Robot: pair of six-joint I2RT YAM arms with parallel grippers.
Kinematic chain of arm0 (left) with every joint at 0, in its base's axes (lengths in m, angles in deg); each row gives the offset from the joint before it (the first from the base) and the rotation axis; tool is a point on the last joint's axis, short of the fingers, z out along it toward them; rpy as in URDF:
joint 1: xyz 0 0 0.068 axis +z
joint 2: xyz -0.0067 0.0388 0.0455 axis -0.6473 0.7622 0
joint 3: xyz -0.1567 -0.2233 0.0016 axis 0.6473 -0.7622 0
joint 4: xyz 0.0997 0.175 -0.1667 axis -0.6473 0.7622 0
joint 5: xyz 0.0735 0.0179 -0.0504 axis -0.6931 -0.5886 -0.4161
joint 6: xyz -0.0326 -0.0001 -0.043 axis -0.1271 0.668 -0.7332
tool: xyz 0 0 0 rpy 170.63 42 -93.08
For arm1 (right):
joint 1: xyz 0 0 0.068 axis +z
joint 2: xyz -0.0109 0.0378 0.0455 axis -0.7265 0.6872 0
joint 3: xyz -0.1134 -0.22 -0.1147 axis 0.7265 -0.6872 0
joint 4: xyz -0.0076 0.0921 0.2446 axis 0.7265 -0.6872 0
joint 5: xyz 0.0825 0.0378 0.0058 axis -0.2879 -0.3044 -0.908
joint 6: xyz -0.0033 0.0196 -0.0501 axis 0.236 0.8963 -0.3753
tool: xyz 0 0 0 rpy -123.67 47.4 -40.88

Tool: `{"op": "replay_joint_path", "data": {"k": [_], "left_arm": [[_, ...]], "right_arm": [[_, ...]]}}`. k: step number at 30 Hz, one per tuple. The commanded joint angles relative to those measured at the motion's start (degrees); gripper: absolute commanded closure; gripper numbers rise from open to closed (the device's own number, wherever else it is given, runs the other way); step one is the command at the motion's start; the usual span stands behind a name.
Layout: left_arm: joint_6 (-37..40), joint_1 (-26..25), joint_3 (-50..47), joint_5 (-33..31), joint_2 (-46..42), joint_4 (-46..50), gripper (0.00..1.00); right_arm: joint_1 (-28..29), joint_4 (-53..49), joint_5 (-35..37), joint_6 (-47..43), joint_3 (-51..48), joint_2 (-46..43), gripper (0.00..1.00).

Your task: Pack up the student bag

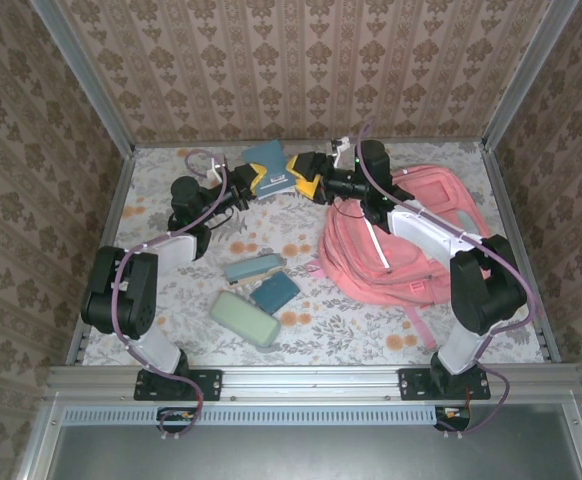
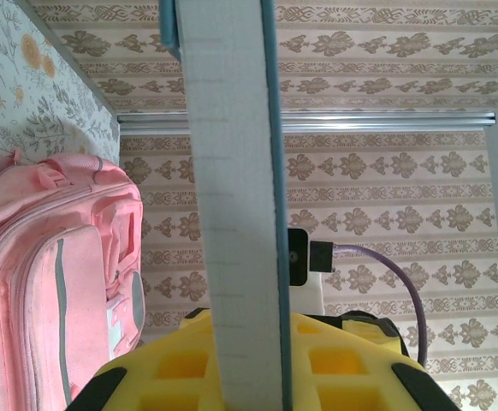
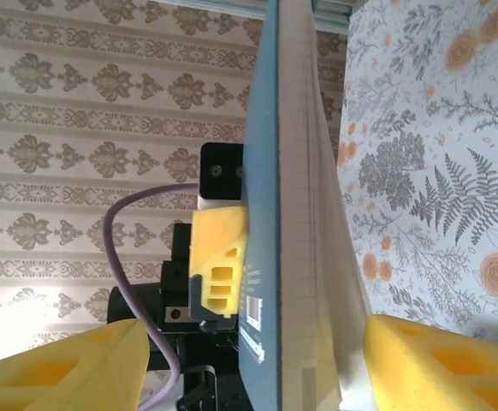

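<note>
- student bag (image 1: 351,270): large pink fabric backpack lying flat on the right half of the table (image 1: 281,235), partly under the right arm; entries below run from the tools outward
- left tool (image 1: 256,182): jaws almost together, clamped on the thin edge of a teal-covered book (image 1: 266,158) at the far middle of the table
- right tool (image 1: 309,186): jaws apart, one yellow finger on either side of the same book, neither seen pressing it; judged not yet gripping
- book: stiff and flat, with a pale page block; it sits between the two tools, just beside the bag's far left corner; it is lifted off the table
- bag, handling (judged): soft and floppy, light when empty, and will sag and fold rather than hold its mouth open; the fabric should give good grip
- bag, hold points (judged): top handle, strap, zip pull or rim of the opening; a pinch on a flat panel would only bunch the cloth
- bag, opening: cannot tell whether the main compartment is unzipped, as the right arm hides it
- other stock: a pale green pencil case (image 1: 243,318) and two teal items (image 1: 256,268) (image 1: 274,292) lie near the middle of the table, left of the bag and well apart from both tools
</note>
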Motion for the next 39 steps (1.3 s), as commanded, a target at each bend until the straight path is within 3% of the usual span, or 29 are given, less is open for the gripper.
{"op": "replay_joint_path", "data": {"k": [1, 11, 19, 29, 32, 34, 39], "left_arm": [[0.4, -0.3, 0.9, 0.1, -0.2, -4.3, 0.91], [1.7, -0.1, 0.4, 0.4, -0.2, -2.8, 0.91], [3.9, 0.6, -0.3, 1.0, -0.5, -0.5, 0.91], [5.0, 1.4, -1.2, 1.4, -0.7, 0.3, 0.91], [4.9, 1.4, -1.1, 1.3, -0.7, 0.2, 0.91], [4.9, 1.4, -1.1, 1.3, -0.9, 0.2, 0.94], [6.3, 1.4, -2.1, 1.5, -2.4, 2.4, 1.00]], "right_arm": [[1.3, 1.7, -2.6, 0.9, 1.7, 1.2, 0.32], [0.9, 3.3, -3.6, 0.1, 1.9, -0.6, 0.33], [-0.7, 11.8, -4.8, 5.6, -1.1, -2.7, 0.34], [-3.0, 12.8, -5.0, 6.7, -4.6, -7.3, 0.36], [-3.5, 8.2, -4.8, 3.7, -4.6, -8.5, 0.35], [-4.2, -0.5, -3.5, -1.8, -3.8, -10.0, 0.35], [-5.9, -33.3, 6.3, -24.2, 1.3, -13.5, 0.35]]}}
